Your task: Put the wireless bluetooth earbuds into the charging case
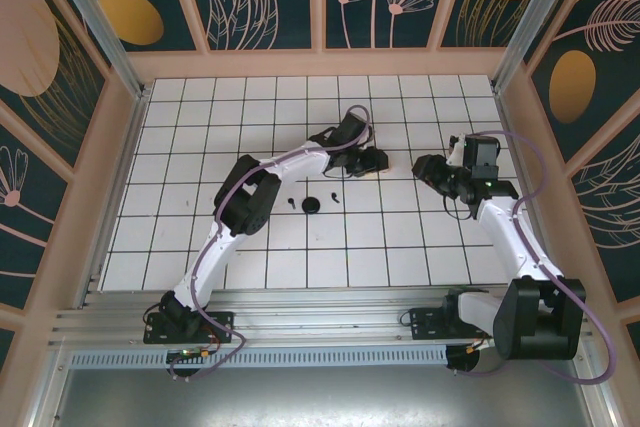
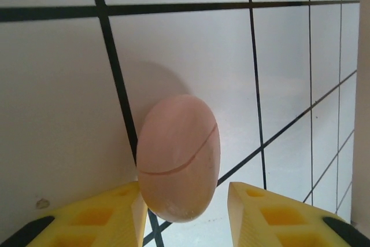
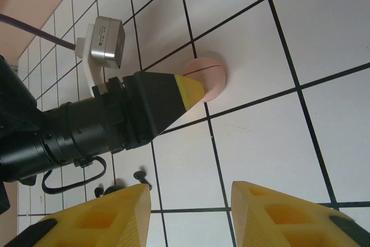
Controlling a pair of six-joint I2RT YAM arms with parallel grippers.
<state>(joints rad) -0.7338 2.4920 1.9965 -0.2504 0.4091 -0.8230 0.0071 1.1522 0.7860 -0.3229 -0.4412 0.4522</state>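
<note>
Left gripper (image 2: 184, 201): jaws stand apart, astride the pink case (image 2: 179, 157). The case is egg-shaped and shut, with its seam line running across the shell. It lies on the white tiled floor (image 2: 52, 114), over a black grout line. In the left wrist view one yellow finger (image 2: 92, 218) sits against or just beside the shell; contact cannot be confirmed. The other finger stands clear of it, with floor showing between. The case is not clamped. Right gripper (image 3: 191, 195): jaws open, nothing between them, bare tile beneath. It hangs near the left gripper, and its camera looks at that gripper's yellow tip beside the pink case. In the top view both grippers are over the far middle of the floor, the left arm reaching up and to the right, the right arm up and to the left. The two heads are near each other but apart. Black buds (image 1: 290, 203): two tiny dark pieces lie loose on the floor, nearer the arm bases than the left gripper. One lies on each side of a round black item (image 1: 310, 205), close to it and not inside it. Whether that item is open or shut cannot be told. The black buds lie well apart from the pink case.
</note>
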